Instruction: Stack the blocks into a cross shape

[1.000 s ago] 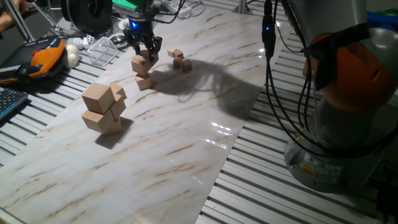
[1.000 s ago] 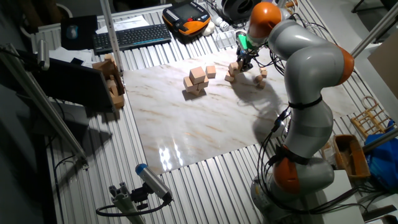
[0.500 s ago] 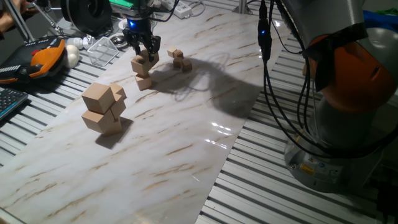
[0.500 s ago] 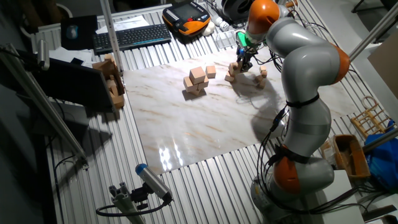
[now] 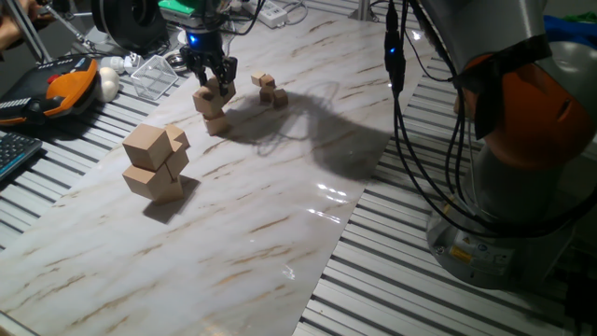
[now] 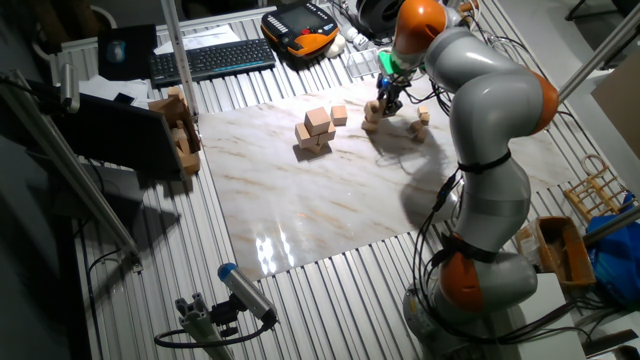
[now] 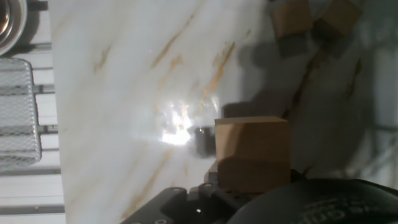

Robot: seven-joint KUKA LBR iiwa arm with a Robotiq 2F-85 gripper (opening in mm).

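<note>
Gripper [image 5: 213,78] clamped on a tan block [image 5: 205,97] — held over another block [image 5: 215,123] at the far end of the glossy marble-patterned sheet [image 5: 280,205]. Slatted metal table [image 5: 392,280] all round — keyboard [image 6: 212,58] and orange pendant [image 6: 300,24] along its edge.

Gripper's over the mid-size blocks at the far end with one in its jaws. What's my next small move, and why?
Probably ease straight down a touch, then open. The gripper holds a block at the top of the stack of blocks, and whether it is fully seated cannot be told. The hand view shows it over another block.
</note>
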